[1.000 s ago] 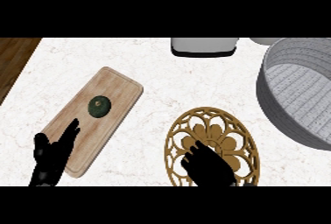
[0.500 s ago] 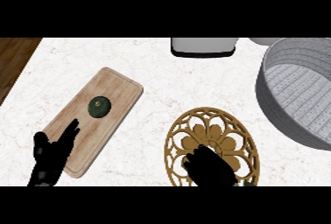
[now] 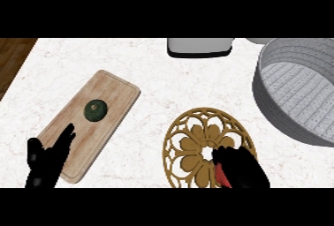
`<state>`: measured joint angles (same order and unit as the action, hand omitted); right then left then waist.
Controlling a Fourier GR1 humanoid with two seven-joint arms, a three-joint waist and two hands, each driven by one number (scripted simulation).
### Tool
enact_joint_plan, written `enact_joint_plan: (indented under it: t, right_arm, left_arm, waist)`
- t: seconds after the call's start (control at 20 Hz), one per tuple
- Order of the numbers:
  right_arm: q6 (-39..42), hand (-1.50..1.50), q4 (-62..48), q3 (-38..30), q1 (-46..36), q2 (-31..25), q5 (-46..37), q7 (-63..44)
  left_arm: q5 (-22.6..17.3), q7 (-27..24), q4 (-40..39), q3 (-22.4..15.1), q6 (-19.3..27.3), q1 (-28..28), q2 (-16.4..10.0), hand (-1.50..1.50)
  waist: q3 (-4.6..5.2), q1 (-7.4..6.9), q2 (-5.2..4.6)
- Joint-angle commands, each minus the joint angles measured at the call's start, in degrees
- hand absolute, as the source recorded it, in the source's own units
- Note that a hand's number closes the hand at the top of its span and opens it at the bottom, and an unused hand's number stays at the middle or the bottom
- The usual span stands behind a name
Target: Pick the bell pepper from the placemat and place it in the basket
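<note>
Head view: right hand (image 3: 240, 167) curls round the bell pepper (image 3: 222, 176), likely light and slick; best gripped across its middle.

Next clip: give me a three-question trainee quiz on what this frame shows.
1. True or false: the grey basket already holds the red bell pepper.
2. Which hand is over the pepper on the round placemat? A) left B) right C) both
3. Fill in: the dark green item lies on the ____.
Key: 1 false. 2 B: the right hand curls over it; the left hand is open over the wooden board. 3 wooden board.
</note>
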<state>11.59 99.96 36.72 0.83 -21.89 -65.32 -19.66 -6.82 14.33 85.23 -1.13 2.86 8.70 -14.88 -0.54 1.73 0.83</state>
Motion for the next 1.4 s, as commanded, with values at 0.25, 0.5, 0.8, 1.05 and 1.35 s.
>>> enact_joint_plan:
  t: [0.25,0.5,0.8,1.05,1.35]
  right_arm:
    - [-13.11,1.5,16.95,-9.89,10.55,11.88,19.37,-0.46]
    - [-12.35,1.5,35.42,-17.53,11.59,9.99,25.5,-2.79]
    - [-4.85,1.5,42.11,-34.58,1.54,7.82,34.17,-16.14]
    - [-0.58,1.5,38.19,-47.89,-9.5,5.09,43.1,-22.19]
    - [5.39,1.5,27.63,-60.21,-24.02,-4.52,53.92,-30.66]
  left_arm:
    - [-0.54,0.47,-2.55,0.18,-0.76,2.42,0.59,0.0]
    - [0.68,-0.02,-0.56,-1.35,-0.34,4.6,1.56,0.0]
    - [0.52,2.21,-2.73,-0.69,-0.65,-0.57,1.47,0.0]
    - [0.66,0.88,-3.35,-0.37,-1.1,-0.28,1.59,0.0]
    - [2.04,1.57,-1.25,-1.11,-0.46,0.68,2.08,0.0]
  waist:
    - [0.29,1.04,-0.76]
    - [0.54,0.15,-0.35]
    - [0.62,-0.99,-0.91]
    - [0.61,-1.05,-0.78]
    - [0.58,-1.77,-0.68]
